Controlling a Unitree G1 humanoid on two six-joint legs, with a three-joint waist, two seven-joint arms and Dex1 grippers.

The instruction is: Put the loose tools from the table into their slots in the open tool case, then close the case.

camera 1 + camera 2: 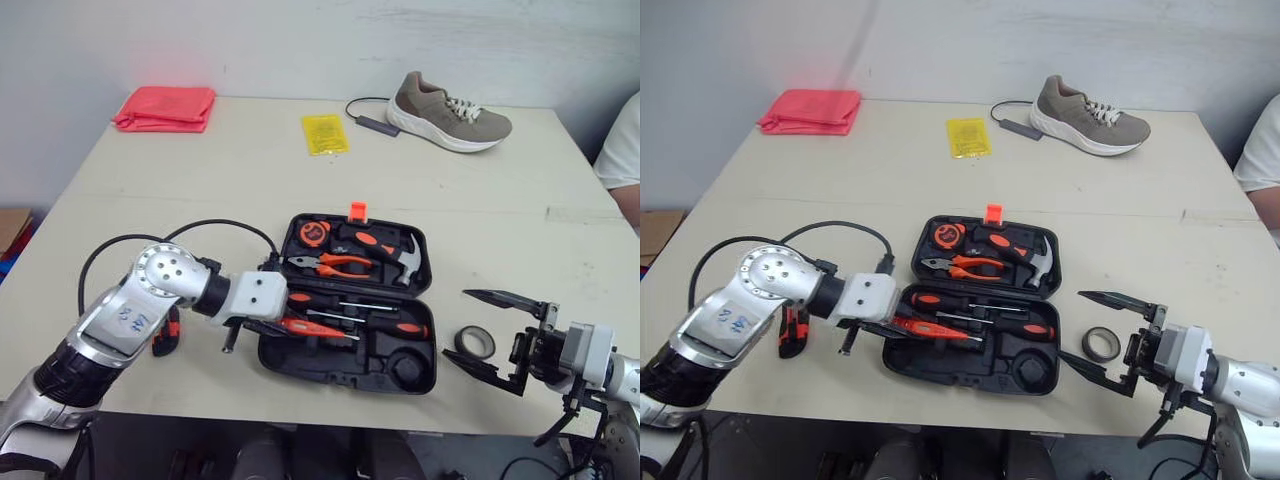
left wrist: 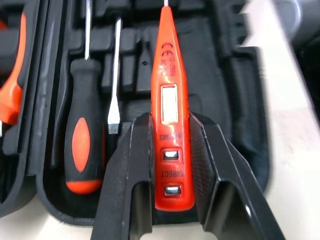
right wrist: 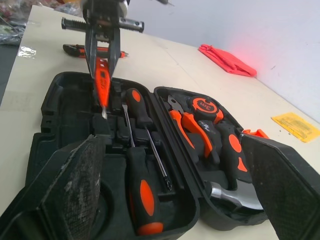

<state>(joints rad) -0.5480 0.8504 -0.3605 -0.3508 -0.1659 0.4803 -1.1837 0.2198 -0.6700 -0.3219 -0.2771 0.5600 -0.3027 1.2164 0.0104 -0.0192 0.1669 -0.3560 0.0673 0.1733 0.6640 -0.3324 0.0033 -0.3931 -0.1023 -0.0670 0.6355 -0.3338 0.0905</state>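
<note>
The black tool case [image 1: 330,372] lies open near the table's front edge. Pliers, a tape measure and a hammer [image 1: 400,262] sit in its far half, screwdrivers [image 1: 350,305] in its near half. My left gripper [image 1: 275,326] is shut on an orange voltage tester pen [image 2: 170,100], held low over the near half's left part, tip pointing right. My right gripper [image 1: 458,327] stands open just right of the case, its fingers well above a black tape roll [image 1: 475,342] lying on the table. An orange and black utility knife [image 1: 790,330] lies left of the case, partly behind my left arm.
At the back of the table are a grey-brown shoe [image 1: 447,112], a cable with an adapter [image 1: 375,123], a yellow packet [image 1: 325,134] and a folded pink cloth [image 1: 165,108]. A person's white sleeve [image 1: 622,150] shows at the right edge.
</note>
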